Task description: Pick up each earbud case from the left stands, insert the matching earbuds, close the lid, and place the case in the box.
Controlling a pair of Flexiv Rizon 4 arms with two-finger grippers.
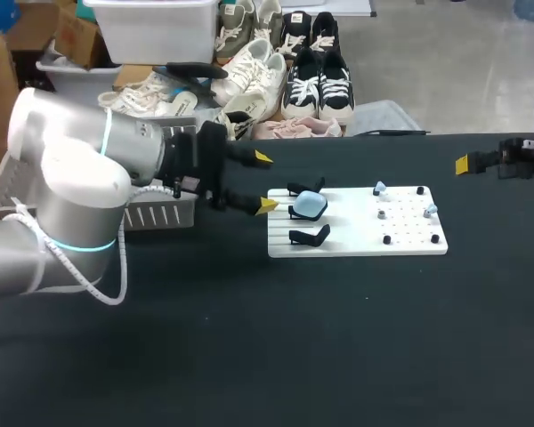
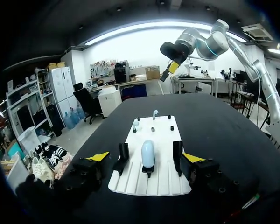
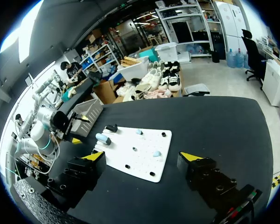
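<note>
A light blue earbud case (image 1: 309,206) (image 2: 148,150) (image 3: 102,138) rests on the middle of three black stands at the left end of a white pegboard (image 1: 356,238) (image 2: 154,179) (image 3: 130,158). The two outer stands (image 1: 308,237) (image 2: 123,155) are bare. Two pale blue earbuds (image 1: 379,189) (image 1: 430,210) (image 2: 155,112) (image 3: 156,153) sit on pegs at the board's right end. My left gripper (image 1: 265,181) (image 2: 145,157) is open just left of the board, level with the case and short of it. At the table's right edge my right gripper (image 1: 467,164) (image 3: 142,156) hangs open, high above the table and a short way from the board.
A white slatted basket (image 1: 160,213) (image 3: 86,112) stands on the table's left side, partly hidden under my left arm. Bare black tabletop (image 1: 320,338) stretches in front of the board and to its right.
</note>
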